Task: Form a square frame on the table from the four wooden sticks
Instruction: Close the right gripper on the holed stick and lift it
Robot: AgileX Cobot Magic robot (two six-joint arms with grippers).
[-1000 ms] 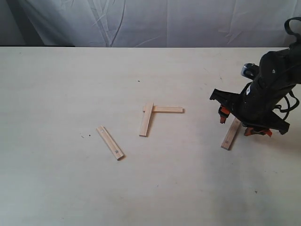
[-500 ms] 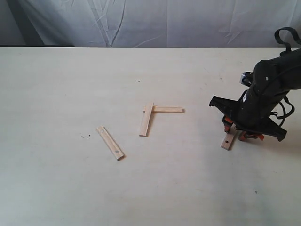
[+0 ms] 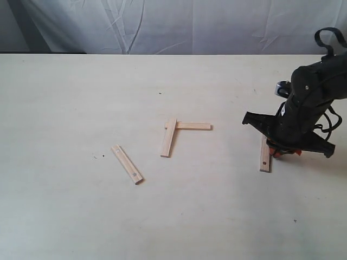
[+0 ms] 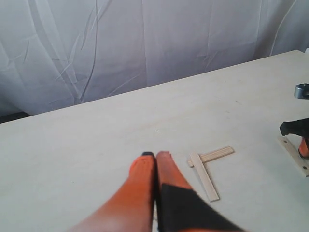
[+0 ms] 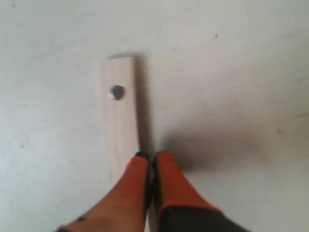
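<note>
Four wooden sticks lie on the table (image 3: 65, 108). Two of them (image 3: 168, 137) (image 3: 192, 126) overlap at one corner in an L near the middle. A third stick (image 3: 127, 164) lies loose and slanted to their left. The fourth stick (image 3: 264, 157) lies at the right, nearly upright in the exterior view. My right gripper (image 3: 279, 153) is down beside that stick's middle. In the right wrist view the gripper (image 5: 150, 154) is shut, its tips against the dotted stick's (image 5: 120, 125) long edge, and no wood shows between them. My left gripper (image 4: 155, 153) is shut and empty, well short of the L (image 4: 207, 169).
A white cloth backdrop (image 3: 173, 24) hangs behind the table's far edge. The right arm's black body (image 3: 309, 108) stands over the table's right side. Tiny dark specks (image 3: 160, 93) mark the tabletop. The left arm does not show in the exterior view.
The right gripper's fingers, spread either side of the fourth stick a second ago, have come together. That stick has swung from slanted to nearly upright. The other three sticks have not moved.
</note>
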